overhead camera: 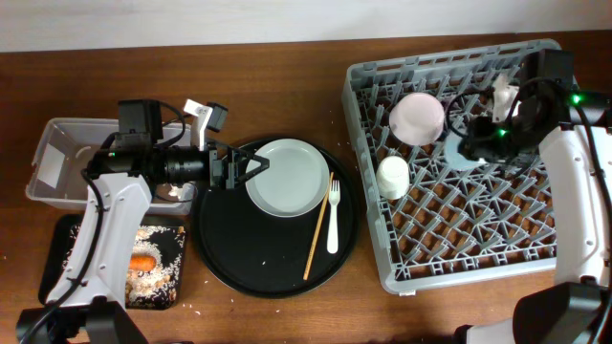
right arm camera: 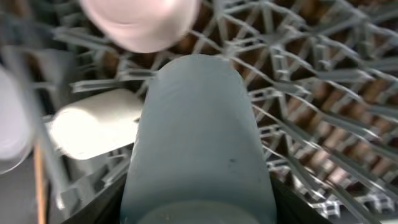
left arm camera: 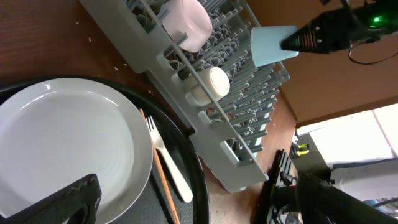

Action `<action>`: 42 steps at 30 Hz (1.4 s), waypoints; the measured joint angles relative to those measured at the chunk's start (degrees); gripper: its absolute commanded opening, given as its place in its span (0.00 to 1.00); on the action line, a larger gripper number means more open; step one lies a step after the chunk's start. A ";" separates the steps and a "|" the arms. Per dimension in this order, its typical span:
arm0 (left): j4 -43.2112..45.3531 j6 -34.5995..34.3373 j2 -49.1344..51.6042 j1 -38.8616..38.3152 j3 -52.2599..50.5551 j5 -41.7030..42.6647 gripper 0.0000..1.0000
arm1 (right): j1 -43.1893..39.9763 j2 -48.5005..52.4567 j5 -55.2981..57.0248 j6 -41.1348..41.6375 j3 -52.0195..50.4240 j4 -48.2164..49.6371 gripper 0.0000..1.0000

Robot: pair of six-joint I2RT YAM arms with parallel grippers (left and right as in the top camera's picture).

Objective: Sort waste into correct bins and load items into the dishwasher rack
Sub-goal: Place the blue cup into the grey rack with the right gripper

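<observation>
Left gripper (overhead camera: 251,170) held level over round tray (overhead camera: 239,250), spread wide at plate (overhead camera: 292,180) rim; right gripper (overhead camera: 473,145) angled down over rack (overhead camera: 478,275), clamped on light blue cup (right arm camera: 196,137)

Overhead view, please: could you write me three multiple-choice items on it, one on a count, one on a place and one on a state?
1. How many utensils lie beside the pale plate on the round black tray?
A one
B two
C four

2. Where does the small orange carrot lie?
A in the shallow black tray
B on the pale plate
C on the round black tray

3. In what state is the right pincer?
A open and empty
B shut on the light blue cup
C shut on the pale plate

Answers:
1 B: only the white fork and the wooden chopstick lie there.
2 A: the carrot sits among the rice in that tray.
3 B: the right wrist view shows the cup filling the space between its fingers.
</observation>
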 measured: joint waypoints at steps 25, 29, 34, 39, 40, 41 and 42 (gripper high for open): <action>0.00 0.00 0.11 0.00 -0.04 -43.06 0.99 | 3.04 0.28 1.73 3.52 -11.89 9.46 0.87; -0.02 0.00 0.11 0.00 -0.04 -43.06 0.99 | 3.04 0.28 1.73 3.39 -11.87 9.11 0.86; 0.02 0.00 0.11 0.00 -0.11 -43.06 0.99 | 3.04 0.48 -11.28 3.34 1.22 -4.00 0.99; -0.02 0.00 0.11 0.00 -0.11 -43.25 0.99 | 8.59 0.48 -19.67 3.61 1.22 -5.40 0.61; -0.02 0.00 0.11 0.00 -0.11 -43.28 0.99 | 12.39 0.48 -19.69 3.74 1.22 -4.74 0.60; 0.02 0.00 0.11 0.00 -0.11 -43.30 0.99 | 15.61 0.48 -19.76 3.72 1.20 -3.67 0.61; 0.00 0.00 0.11 0.00 -0.15 -43.32 0.99 | 20.39 0.50 -19.85 3.78 1.18 -1.53 0.61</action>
